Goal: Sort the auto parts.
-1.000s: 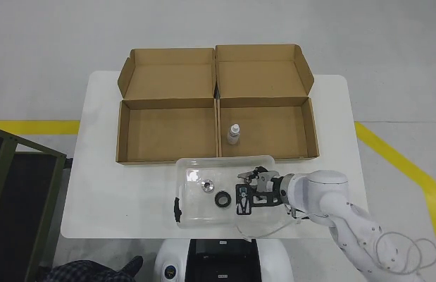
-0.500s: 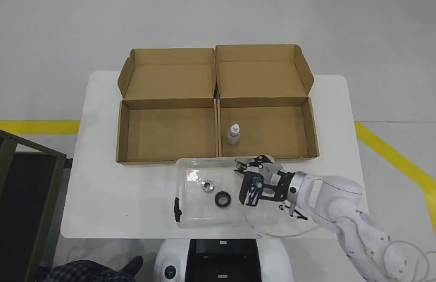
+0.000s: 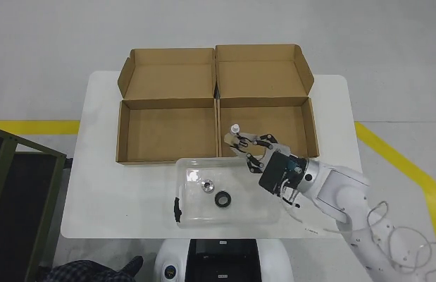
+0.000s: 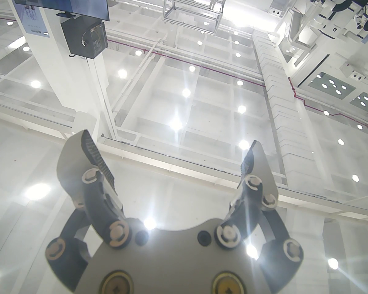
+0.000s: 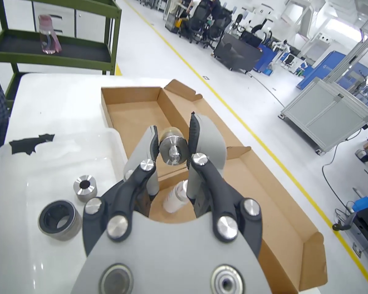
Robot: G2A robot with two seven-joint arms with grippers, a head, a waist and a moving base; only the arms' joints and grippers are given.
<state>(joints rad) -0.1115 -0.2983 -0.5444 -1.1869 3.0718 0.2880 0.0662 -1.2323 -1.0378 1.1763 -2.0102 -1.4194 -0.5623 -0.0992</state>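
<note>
Fingers [image 5: 204,137] of the right gripper [image 5: 173,126] clench a metal cylinder [image 5: 172,152], lifted since a second ago from the clear tub [image 3: 179,183] toward the cardboard box [image 3: 274,130]; left gripper [image 4: 169,140] gapes apart.

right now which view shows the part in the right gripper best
The right wrist view: the metal part sits end-on, clamped in the right gripper. In the top view it is just a small tan shape at the fingertips. The left wrist view faces the ceiling.
</note>
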